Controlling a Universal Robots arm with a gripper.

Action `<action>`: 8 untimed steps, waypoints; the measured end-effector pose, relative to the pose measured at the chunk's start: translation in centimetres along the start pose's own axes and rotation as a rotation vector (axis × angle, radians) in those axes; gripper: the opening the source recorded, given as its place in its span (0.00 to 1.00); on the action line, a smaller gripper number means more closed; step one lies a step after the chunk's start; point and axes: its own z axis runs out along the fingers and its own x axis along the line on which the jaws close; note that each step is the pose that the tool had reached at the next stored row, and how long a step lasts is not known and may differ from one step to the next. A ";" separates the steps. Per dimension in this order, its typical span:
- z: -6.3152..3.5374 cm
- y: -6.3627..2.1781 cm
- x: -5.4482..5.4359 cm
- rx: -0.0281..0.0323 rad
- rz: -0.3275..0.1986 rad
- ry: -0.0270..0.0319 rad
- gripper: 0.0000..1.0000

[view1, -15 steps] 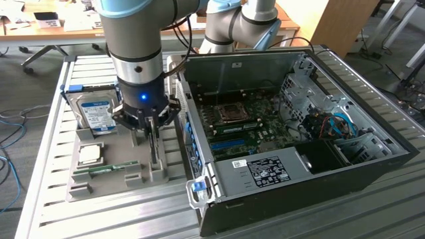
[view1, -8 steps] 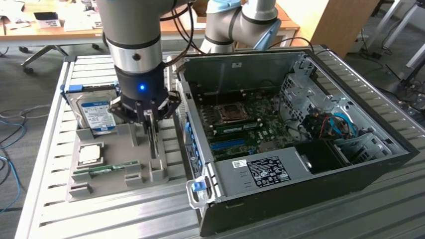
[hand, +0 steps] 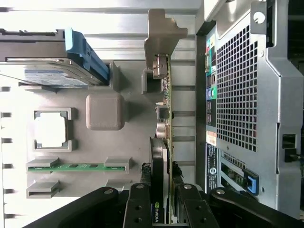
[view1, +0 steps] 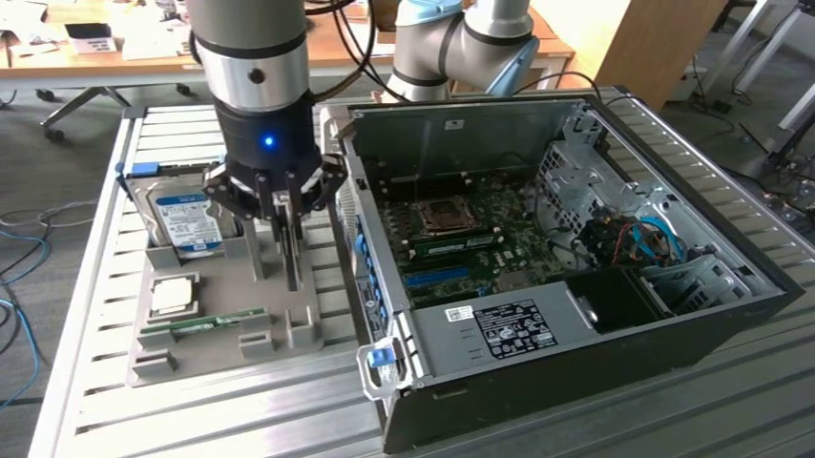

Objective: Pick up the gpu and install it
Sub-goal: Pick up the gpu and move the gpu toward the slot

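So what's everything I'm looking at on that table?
gpu: one, green board with black cooler, held above the tray
hard drive: one, silver with blue-white label, tray's far end in the exterior view
CPU: one, silver, middle of the tray
RAM stick: one, green, tray's near end
tray: one, grey, exterior view's left of the table
computer case: one, black, open, exterior view's right
table: one, silver slatted metal, under everything
robot arm: two, one silver and black, above the tray, one light grey with blue joints, behind the computer case
gripper: one, black, jaws closed on the gpu
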 end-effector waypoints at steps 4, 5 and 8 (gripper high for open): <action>-0.80 0.04 0.0 0.0000 0.000 0.0000 0.27; -0.90 0.04 0.0 0.0000 0.000 0.0001 0.27; -1.12 0.05 0.0 0.0000 0.000 0.0000 0.27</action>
